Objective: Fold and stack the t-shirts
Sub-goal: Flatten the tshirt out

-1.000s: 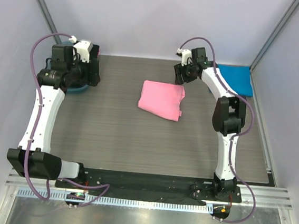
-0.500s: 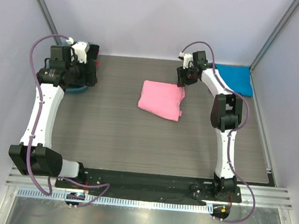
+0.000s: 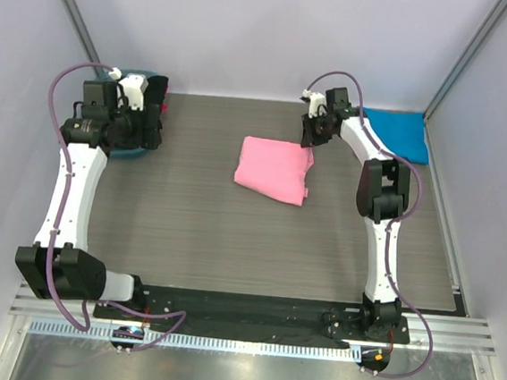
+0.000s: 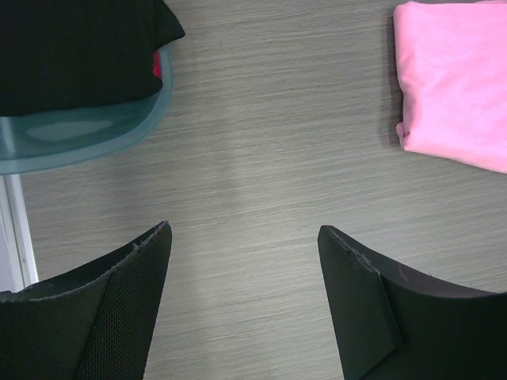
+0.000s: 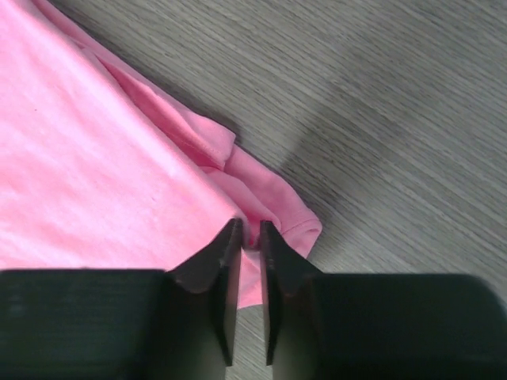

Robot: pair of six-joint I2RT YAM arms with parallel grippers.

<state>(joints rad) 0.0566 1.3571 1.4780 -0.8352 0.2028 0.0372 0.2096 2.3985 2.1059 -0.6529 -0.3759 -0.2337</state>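
while my right gripper (image 5: 249, 226) sits pinched on a corner fold of the folded pink t-shirt (image 5: 103, 158) at mid-table, my left gripper (image 4: 244, 231) hangs with jaws wide apart over the table (image 4: 261, 119) beside the teal tub (image 4: 79, 142); the blue t-shirt (image 3: 401, 132) lies at the far right corner.

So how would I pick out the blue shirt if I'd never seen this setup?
Start at the grey wooden table and go to its far right corner. The blue shirt lies flat there. It is the only bright blue cloth; the pink shirt sits mid-table.
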